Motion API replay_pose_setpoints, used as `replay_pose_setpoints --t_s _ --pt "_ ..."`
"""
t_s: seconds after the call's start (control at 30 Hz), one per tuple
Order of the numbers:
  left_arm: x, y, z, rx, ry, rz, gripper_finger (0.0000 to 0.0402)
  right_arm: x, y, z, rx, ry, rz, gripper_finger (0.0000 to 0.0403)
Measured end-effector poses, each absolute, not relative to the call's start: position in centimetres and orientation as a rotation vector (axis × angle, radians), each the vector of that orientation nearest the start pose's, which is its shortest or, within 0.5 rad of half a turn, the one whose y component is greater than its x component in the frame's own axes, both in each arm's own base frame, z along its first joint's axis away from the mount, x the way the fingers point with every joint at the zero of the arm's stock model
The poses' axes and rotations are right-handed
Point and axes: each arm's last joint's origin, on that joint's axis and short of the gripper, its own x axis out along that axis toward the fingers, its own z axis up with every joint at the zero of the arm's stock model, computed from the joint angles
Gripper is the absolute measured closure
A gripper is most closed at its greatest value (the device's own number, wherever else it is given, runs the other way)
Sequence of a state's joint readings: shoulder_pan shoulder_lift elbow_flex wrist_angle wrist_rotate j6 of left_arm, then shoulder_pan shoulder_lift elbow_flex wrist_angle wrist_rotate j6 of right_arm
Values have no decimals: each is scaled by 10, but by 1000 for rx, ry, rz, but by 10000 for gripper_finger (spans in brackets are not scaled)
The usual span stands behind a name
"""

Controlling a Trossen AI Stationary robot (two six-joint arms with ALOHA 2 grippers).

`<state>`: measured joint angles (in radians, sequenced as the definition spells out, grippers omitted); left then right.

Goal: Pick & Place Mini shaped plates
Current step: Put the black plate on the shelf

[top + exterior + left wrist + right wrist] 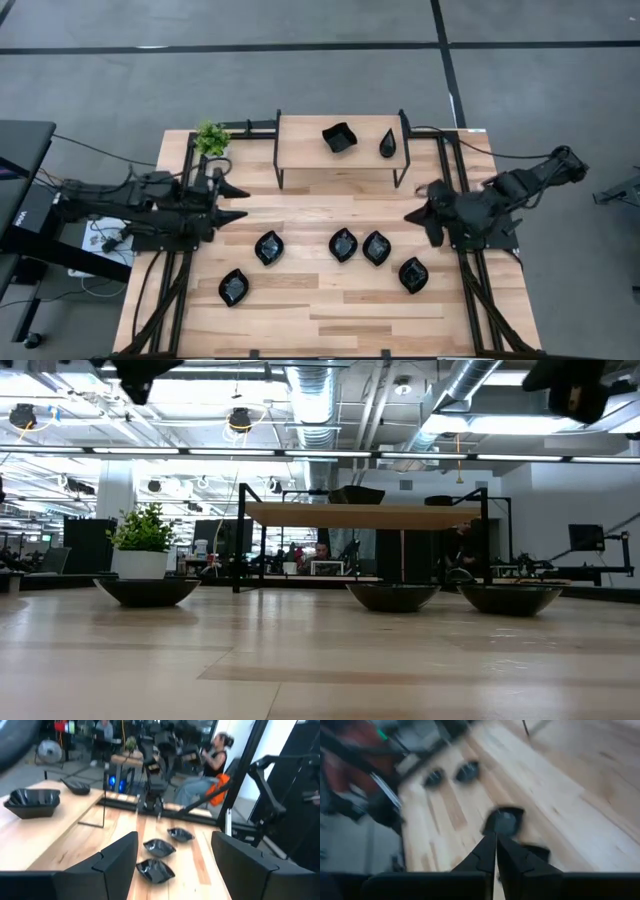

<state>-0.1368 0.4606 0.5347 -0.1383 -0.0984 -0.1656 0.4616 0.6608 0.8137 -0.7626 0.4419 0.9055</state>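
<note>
Right gripper point(412, 216) hovers closed and empty at the bench's point(330, 320) right side; left gripper point(238, 202) hangs partly open, empty, opposite. Five leaf-shaped plates point(343, 244) lie between them, long axes roughly front-to-back. On the shelf point(300, 150), a square plate point(339, 137) sits beside a teardrop plate point(388, 144), tip pointing rearward.

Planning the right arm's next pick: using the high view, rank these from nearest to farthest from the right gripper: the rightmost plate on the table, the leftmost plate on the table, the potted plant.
From the right gripper:
1. Rightmost plate, near the table's right side, just in front of the gripper.
2. Leftmost plate, front left.
3. Potted plant, back left corner; only slightly farther than the leftmost plate.
</note>
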Motion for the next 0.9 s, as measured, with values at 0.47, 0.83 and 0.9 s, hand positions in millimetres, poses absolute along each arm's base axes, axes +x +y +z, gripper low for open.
replay_pose_setpoints --t_s 0.47,0.83,0.9 --pt "187 -22 303 -374 658 77 147 95 30 262 601 144 -83 393" --pt "200 0 294 -581 680 273 147 97 31 241 493 206 -100 393" --pt "200 2 294 -585 667 280 147 97 31 241 496 202 -99 393"
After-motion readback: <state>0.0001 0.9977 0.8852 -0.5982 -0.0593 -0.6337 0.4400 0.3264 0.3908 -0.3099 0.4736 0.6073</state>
